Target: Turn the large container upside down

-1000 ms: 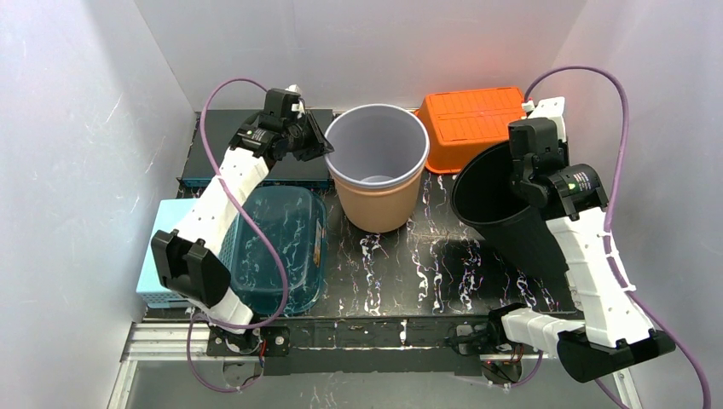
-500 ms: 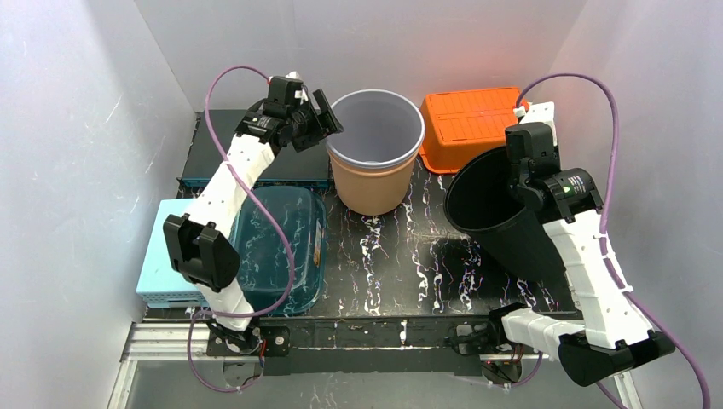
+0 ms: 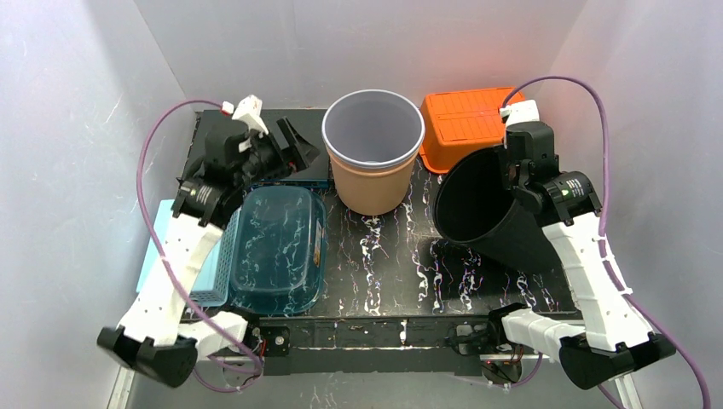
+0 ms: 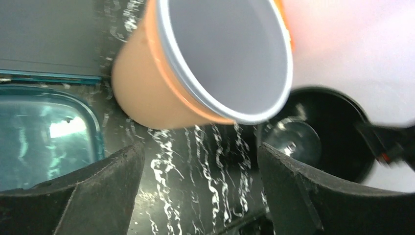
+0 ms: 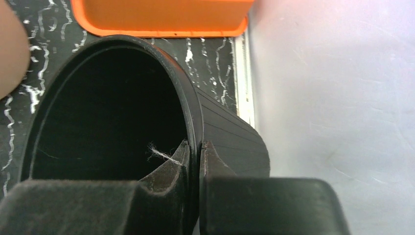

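White-walled cell, black marbled tabletop point(image 3: 401, 281). Large black container point(image 3: 490, 213) sits at the right side, tipped over, mouth facing left and upward; cannot tell whether its base touches the table. Right gripper point(image 5: 194, 149) is clamped on its rim, one finger inside, one outside. Flip judged about half done. To finish well: hold the pinch firm and swing the rim over and down, clear of orange bin point(image 3: 469, 119) behind and peach bucket point(image 3: 375, 183) alongside. Left gripper point(image 4: 198, 149) spread wide, empty, near the bucket.
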Robot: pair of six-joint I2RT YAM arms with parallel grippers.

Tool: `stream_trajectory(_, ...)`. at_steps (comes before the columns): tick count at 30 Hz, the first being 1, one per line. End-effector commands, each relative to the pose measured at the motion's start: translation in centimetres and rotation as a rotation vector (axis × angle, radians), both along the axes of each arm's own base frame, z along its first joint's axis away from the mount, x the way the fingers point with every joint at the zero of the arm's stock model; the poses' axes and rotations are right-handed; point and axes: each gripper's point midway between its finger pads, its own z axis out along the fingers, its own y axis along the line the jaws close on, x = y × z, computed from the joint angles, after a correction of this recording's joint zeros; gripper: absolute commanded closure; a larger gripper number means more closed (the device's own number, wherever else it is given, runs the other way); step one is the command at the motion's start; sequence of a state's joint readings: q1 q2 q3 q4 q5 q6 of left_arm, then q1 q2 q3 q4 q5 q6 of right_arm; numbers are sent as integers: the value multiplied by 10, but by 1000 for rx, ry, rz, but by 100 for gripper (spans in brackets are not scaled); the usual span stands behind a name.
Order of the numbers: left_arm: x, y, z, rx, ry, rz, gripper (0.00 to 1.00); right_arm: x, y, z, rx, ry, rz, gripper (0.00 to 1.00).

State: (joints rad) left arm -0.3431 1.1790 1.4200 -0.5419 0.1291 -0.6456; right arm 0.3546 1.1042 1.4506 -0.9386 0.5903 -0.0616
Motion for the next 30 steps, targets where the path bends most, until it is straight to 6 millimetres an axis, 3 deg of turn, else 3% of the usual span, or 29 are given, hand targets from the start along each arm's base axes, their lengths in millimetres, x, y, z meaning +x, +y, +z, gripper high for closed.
stream_trajectory(1, -42, -44, -7, -93, -31, -261, 18, -20, 33, -56, 139, 213, 103, 99)
stream_trajectory(5, -79, -84, -26, 7, -60, -423, 18, -21, 49, -65, 204, 249, 125, 99)
stream_trajectory(9, -101, -123, -34, 23, -84, -525, 18, -20, 70, -66, 310, 253, 130, 99)
stream_trajectory(14, -120, -159, -33, 17, -137, -600, 17, -21, 94, -64, 454, 244, 137, 99)
stream_trajectory(21, -146, -214, -27, -48, -218, -712, 15, -22, 103, -71, 498, 247, 100, 99)
stream_trajectory(30, -175, -296, -41, -25, -300, -929, 14, -17, 118, -71, 557, 254, 117, 99)
